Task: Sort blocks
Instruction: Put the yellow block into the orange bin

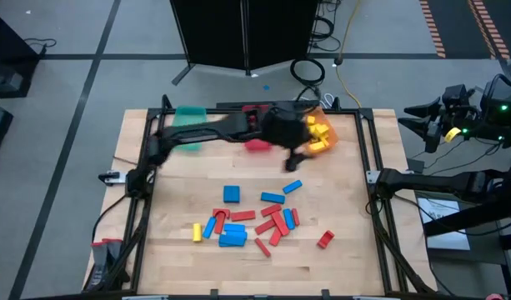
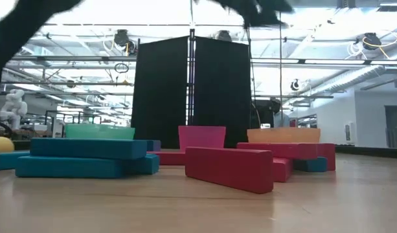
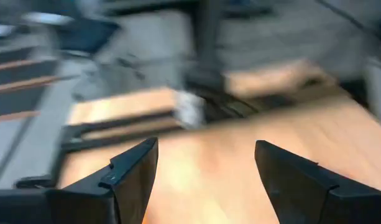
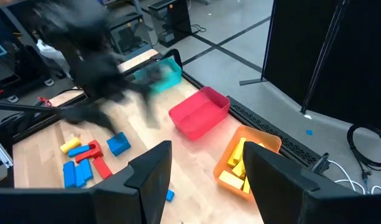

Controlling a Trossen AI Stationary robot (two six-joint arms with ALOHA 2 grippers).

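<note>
Red, blue and one yellow block (image 1: pixel 197 232) lie scattered flat on the near half of the wooden table; the main cluster (image 1: pixel 255 221) sits near its middle. In the low view, blue blocks (image 2: pixel 88 158) and a red bar (image 2: pixel 230 168) lie close by. More yellow blocks (image 1: pixel 320 133) rest inside the orange bin (image 4: pixel 247 163). My left gripper (image 1: pixel 295 160) is open and empty, above the table by the orange bin's near side; its wrist view (image 3: pixel 206 149) shows only bare wood between the fingers. My right gripper (image 4: pixel 209 152) is open and empty, held off the table's right edge (image 1: pixel 415 118).
Three bins stand in a row along the far edge: a teal bin (image 1: pixel 188 125), a red bin (image 1: pixel 257 144) partly under my left arm, and the orange bin (image 1: pixel 326 125). A black frame (image 1: pixel 373 167) borders the table. Bare wood (image 1: pixel 347 208) lies right of the blocks.
</note>
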